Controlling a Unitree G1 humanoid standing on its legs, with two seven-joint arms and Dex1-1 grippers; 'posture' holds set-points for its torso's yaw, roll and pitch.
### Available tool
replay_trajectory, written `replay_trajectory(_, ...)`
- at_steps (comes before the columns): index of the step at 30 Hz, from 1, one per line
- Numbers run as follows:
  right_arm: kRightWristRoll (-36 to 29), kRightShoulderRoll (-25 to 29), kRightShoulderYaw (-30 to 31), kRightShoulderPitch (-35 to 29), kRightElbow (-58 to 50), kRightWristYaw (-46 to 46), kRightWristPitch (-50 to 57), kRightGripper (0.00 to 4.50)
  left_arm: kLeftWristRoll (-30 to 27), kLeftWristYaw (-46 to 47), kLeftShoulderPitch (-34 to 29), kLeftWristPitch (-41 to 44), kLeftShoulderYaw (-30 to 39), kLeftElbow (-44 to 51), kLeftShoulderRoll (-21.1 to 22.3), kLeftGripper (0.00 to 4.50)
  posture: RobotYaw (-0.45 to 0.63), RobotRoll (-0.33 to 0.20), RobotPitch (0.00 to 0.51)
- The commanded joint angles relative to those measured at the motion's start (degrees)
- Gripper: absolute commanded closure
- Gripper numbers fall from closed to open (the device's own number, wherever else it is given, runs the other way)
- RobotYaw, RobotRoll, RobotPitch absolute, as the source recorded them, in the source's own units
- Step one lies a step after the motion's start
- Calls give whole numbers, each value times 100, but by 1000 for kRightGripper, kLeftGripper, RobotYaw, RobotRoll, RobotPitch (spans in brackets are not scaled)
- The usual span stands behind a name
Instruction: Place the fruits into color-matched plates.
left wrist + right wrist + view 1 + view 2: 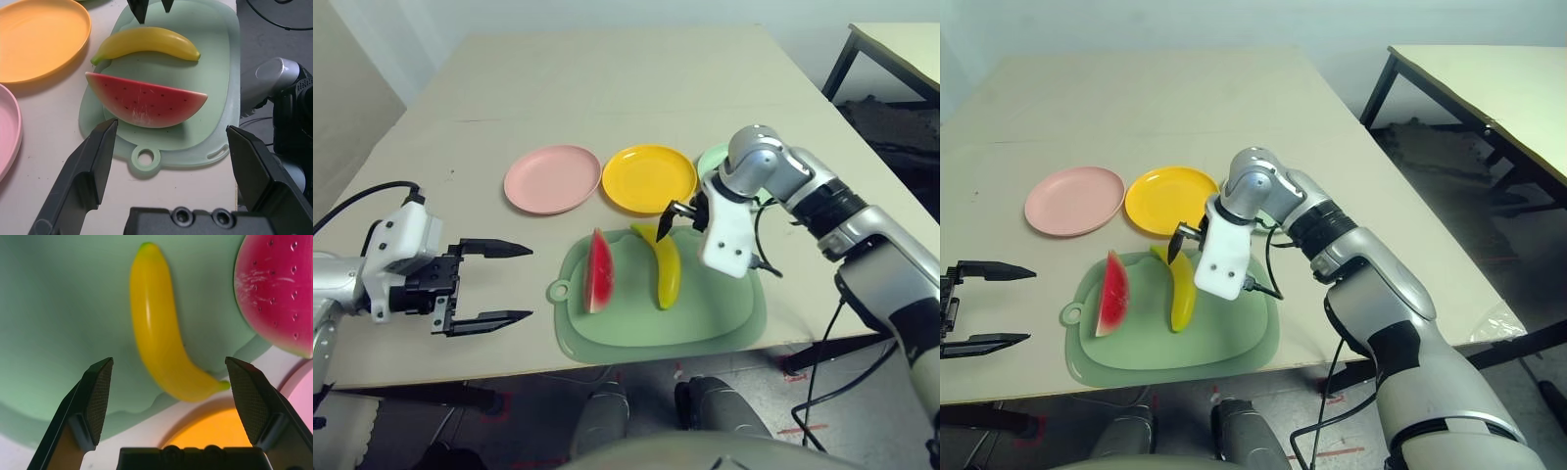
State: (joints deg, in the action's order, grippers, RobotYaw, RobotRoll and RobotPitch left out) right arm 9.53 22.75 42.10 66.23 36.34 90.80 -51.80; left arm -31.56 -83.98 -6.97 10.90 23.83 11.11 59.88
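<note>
Fingers on the left gripper (494, 286) are spread wide with nothing between them, at the left side of the table, level with the cutting mat (705, 318). The right gripper (170, 363) is open and empty too, above the far part of the mat near the banana (159, 333).

The watermelon wedge (146, 102) lies on the mat left of the banana; beyond them sit the pink plate (552, 180) at left, the yellow plate (649, 178) in the middle and the mint plate (713, 159) at right, partly behind the right arm.

Both fruits look like light, stiff plastic—hard to bruise, but smooth enough to slip. The banana is probably best pinched across its middle, since a grip at a tapered end could let it swivel. The wedge wants closing squarely over its thickness—near mid-length—as its curved rind may roll.
</note>
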Motion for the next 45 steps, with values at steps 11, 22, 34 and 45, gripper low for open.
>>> replay_trajectory(11,1487,-308,303,186,806,-970,-156,20,64,113,-37,-76,12,24,15,0,54,0,112)
replay_trajectory(22,1283,-65,437,69,847,-421,-308,743,95,141,73,-106,-68,-56,42,0,53,0,113)
replay_trajectory(34,465,-84,-174,596,1207,-86,469,2856,73,460,213,166,-117,-147,-46,0,42,0,111)
replay_trajectory(45,1803,-1122,-414,1450,3357,-3278,1580,2856,553,1436,523,320,-299,-223,-176,0,65,0,101)
